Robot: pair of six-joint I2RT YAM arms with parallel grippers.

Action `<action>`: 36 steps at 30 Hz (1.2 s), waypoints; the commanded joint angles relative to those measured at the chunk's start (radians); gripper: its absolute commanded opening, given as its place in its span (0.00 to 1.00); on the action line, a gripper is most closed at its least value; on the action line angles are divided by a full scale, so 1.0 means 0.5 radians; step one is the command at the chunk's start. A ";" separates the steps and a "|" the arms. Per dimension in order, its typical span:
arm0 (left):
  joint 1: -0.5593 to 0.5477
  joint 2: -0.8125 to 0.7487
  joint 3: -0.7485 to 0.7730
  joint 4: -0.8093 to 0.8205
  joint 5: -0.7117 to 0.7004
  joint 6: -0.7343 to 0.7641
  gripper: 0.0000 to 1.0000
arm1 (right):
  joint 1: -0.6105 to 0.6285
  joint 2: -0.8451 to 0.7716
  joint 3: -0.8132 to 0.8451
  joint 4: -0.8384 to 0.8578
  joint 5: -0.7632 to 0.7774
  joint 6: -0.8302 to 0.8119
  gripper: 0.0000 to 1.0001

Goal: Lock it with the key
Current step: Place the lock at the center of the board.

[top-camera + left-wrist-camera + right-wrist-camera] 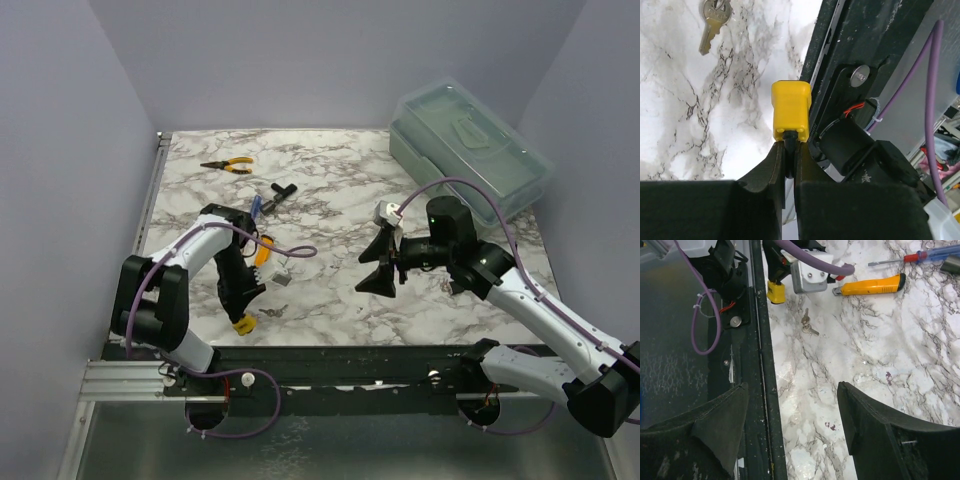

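At the near edge of the table (700, 125), the left claw (789, 150) is clamped on a yellow padlock (791, 112) by its shackle (mostly hidden in the grip), with the body pointing straight out ahead. Nearby lies the key (712, 22), its head cut off. The right claw (792, 407) hovers agape.

- On my left wrist feed, the left gripper (789, 150) has its two black fingers (772, 170) pressed close on the dark shackle of a yellow block-shaped padlock (791, 112).
- The padlock sits at the edge of the white marble-patterned tabletop (700, 110), against a black metal frame (850, 35).
- A dull metal key (712, 22) lies flat, well apart at the top left.
- A purple cable (930, 100) runs down the right side.
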 commanded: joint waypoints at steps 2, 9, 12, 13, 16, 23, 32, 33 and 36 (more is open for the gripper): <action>0.003 0.169 -0.006 0.063 -0.032 0.105 0.00 | -0.008 -0.043 -0.025 -0.047 -0.071 -0.015 0.78; 0.001 0.378 0.031 0.119 -0.053 0.134 0.09 | -0.008 -0.059 -0.046 -0.067 -0.077 -0.020 0.78; 0.003 0.435 0.087 0.168 -0.086 0.104 0.31 | -0.009 -0.072 -0.049 -0.090 -0.078 -0.026 0.78; 0.003 0.455 0.128 0.173 -0.085 0.091 0.38 | -0.008 -0.075 -0.049 -0.102 -0.074 -0.031 0.79; 0.006 0.501 0.237 0.171 -0.064 0.065 0.49 | -0.008 -0.086 -0.046 -0.136 -0.057 -0.044 0.79; 0.006 0.538 0.346 0.169 -0.028 0.009 0.55 | -0.008 -0.089 0.008 -0.231 -0.002 -0.080 0.80; 0.030 0.373 0.579 0.160 0.041 -0.180 0.74 | -0.027 -0.071 0.116 -0.468 0.213 -0.168 0.83; 0.042 0.349 0.642 0.169 0.078 -0.238 0.83 | -0.032 -0.064 0.128 -0.510 0.246 -0.202 0.83; 0.061 0.279 0.823 0.256 0.164 -0.473 0.99 | -0.047 -0.026 0.124 -0.625 0.395 -0.325 0.87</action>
